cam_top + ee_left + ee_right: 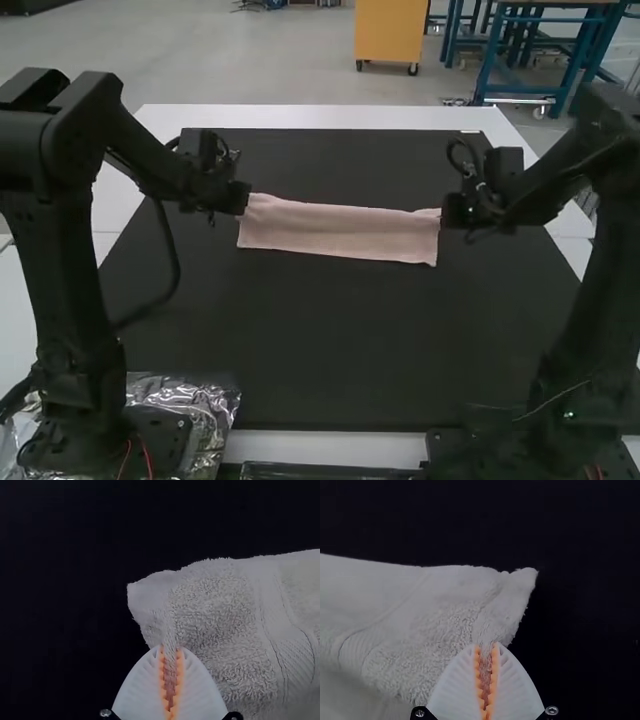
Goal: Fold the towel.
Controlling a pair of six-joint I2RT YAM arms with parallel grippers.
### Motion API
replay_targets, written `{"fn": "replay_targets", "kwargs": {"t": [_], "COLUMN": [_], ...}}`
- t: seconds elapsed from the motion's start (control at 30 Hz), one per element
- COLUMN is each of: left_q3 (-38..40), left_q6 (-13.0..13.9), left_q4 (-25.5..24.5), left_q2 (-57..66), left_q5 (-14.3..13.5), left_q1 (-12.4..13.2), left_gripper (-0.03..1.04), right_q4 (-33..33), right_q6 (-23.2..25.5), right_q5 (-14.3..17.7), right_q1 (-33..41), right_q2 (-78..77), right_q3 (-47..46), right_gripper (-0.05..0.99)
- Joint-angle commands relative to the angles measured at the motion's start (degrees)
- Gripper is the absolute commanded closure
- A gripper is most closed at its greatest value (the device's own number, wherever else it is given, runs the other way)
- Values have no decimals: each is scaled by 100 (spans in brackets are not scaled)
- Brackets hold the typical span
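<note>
Towel [340, 232] | left gripper [243, 198]: grasping its left end | right gripper [446, 210]: grasping its right end | mat [340, 340]: wide beyond both long edges

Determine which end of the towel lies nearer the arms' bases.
The right end, gripped by the right end effector; the towel slants, so its left end sits slightly farther away.

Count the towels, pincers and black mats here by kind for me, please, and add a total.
Towel: 1
Pincers, namely left pincer and right pincer: 2
Black mat: 1
Total: 4
</note>
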Motion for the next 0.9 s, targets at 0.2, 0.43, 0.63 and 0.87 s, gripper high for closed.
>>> {"fn": "replay_targets", "kwargs": {"t": [0.2,0.43,0.63,0.87], "left_q3": [-384,-947,-1562,-1694], "left_q6": [188,197,206,162], "left_q4": [46,300,740,968], "left_q2": [-449,-476,-449,-467], "left_q5": [-127,-127,-127,-118], "left_q1": [323,437,420,446], "left_gripper": [99,99,97,3], "right_q4": [14,40,146,172], "right_q6": [184,201,236,439], "right_q5": [-96,-184,-245,-245], "right_q1": [-46,34,192,201], "right_q2": [-545,-536,-307,-351], "right_q3": [-549,-1006,-1296,-1173], "right_gripper": [96,96,75,6]}}
